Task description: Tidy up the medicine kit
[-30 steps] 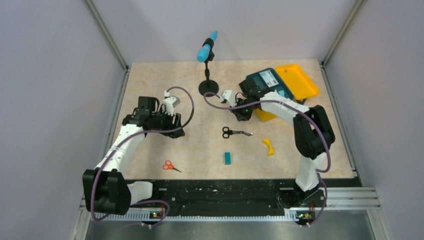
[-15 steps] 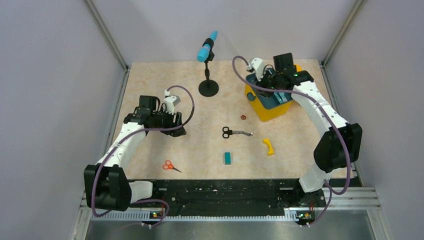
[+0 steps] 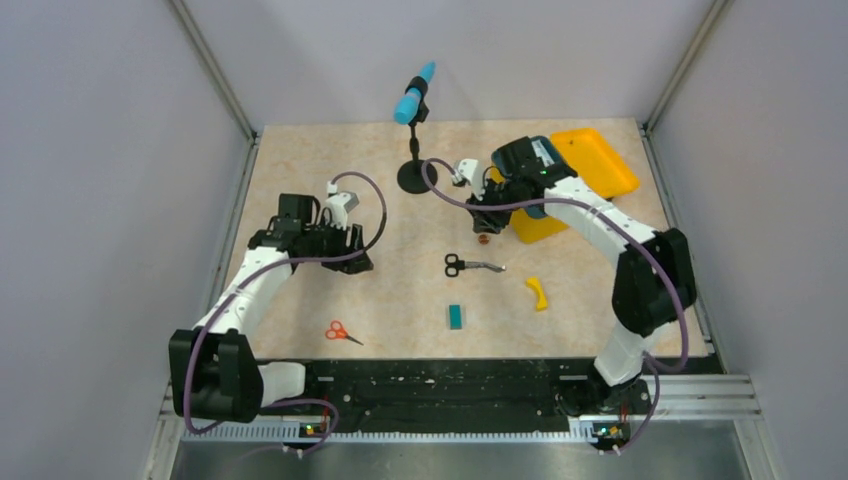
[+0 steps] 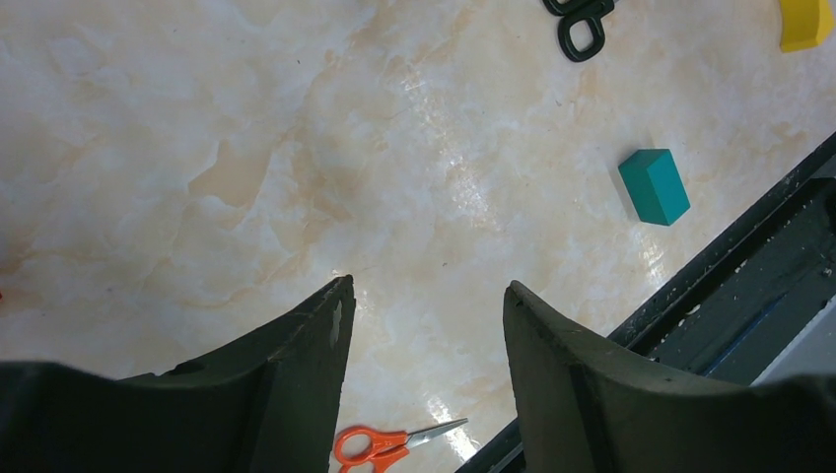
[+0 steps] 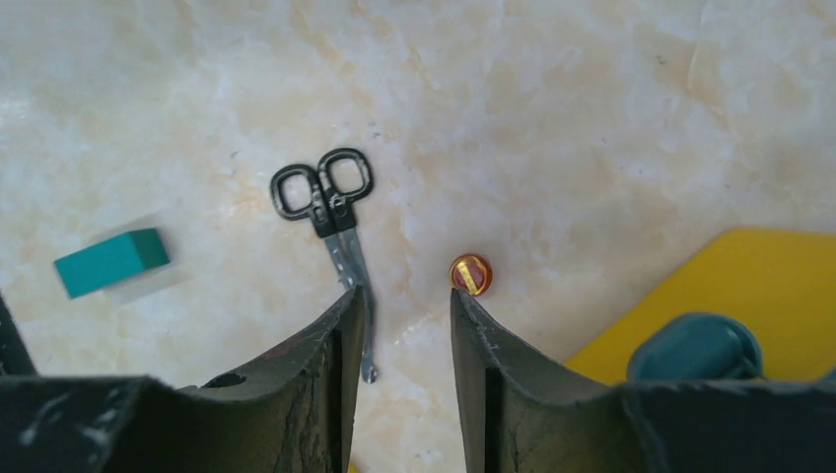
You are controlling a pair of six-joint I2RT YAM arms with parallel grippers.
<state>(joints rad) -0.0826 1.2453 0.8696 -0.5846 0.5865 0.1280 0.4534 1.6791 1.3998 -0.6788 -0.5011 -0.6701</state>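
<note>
The medicine kit [image 3: 540, 226] is a yellow box at the back right, with its lid [image 3: 597, 160] laid open behind it. My right arm covers most of its teal insert. In the right wrist view the kit's yellow corner [image 5: 759, 281] and teal handle [image 5: 695, 345] show at the right. My right gripper [image 3: 488, 218] hovers over the table just left of the kit. Its jaws [image 5: 404, 301] are open and hold nothing. A small red and gold disc [image 5: 469, 274] lies just beyond its right fingertip. My left gripper [image 3: 352, 258] is open and empty over bare table [image 4: 426, 291].
Black scissors [image 3: 470, 265] lie mid-table, with a yellow curved piece [image 3: 538, 292] and a teal block [image 3: 455, 316] nearer the front. Orange scissors [image 3: 342, 331] lie front left. A microphone stand [image 3: 416, 175] stands at the back. The table's dark front rail [image 4: 749, 286] shows in the left wrist view.
My right gripper has swung from above the kit back over the table beside the small disc, and its jaws have opened. The left arm has not moved.
</note>
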